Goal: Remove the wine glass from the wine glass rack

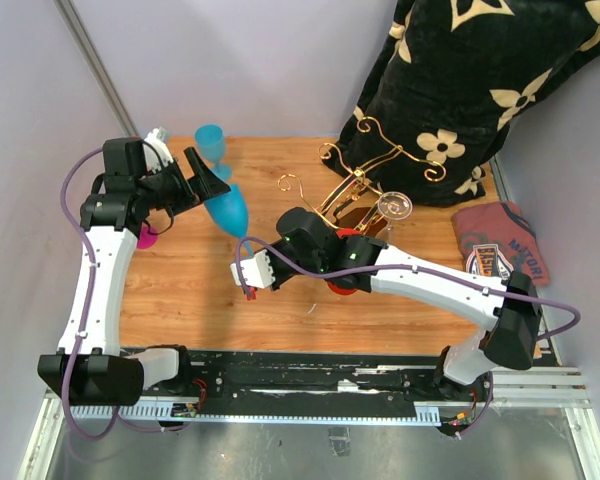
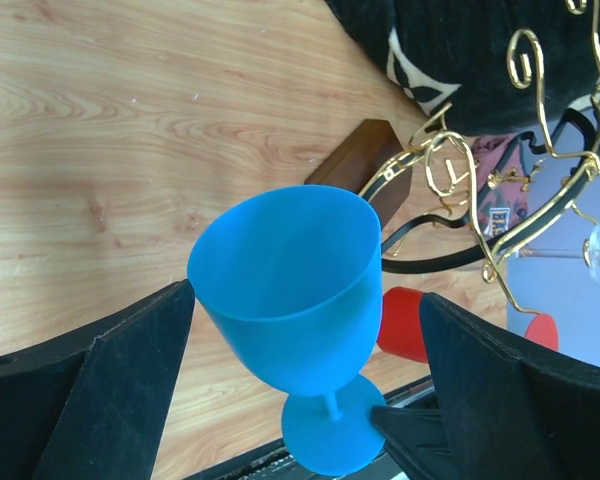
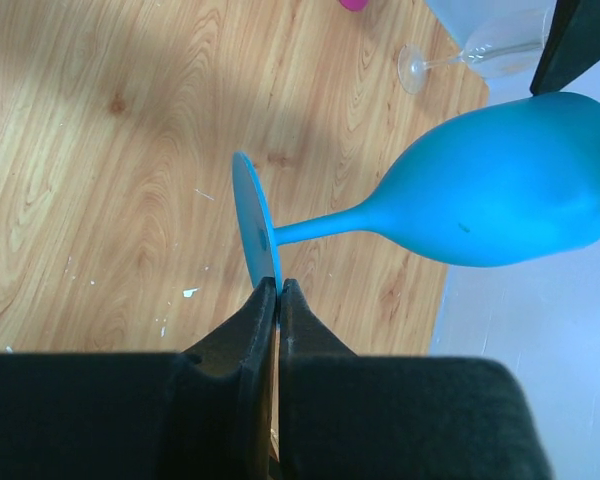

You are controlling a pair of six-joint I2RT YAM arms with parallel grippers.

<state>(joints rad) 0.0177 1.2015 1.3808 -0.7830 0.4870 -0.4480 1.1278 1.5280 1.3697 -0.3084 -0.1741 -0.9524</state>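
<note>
Here, the right claw (image 3: 278,285) clamped the foot of a blue wine glass (image 3: 480,200), one of two, its bowl between the left claw's (image 2: 302,300) spread fingers. Behind the right claw stood the gold rack (image 1: 360,178); beyond, a red cloth (image 1: 500,245) read "MOTOR".

wine glass (image 1: 227,207) left of wine glass rack (image 1: 358,186); pillow (image 1: 460,80) behind rack; rack on table (image 1: 180,290)
</note>
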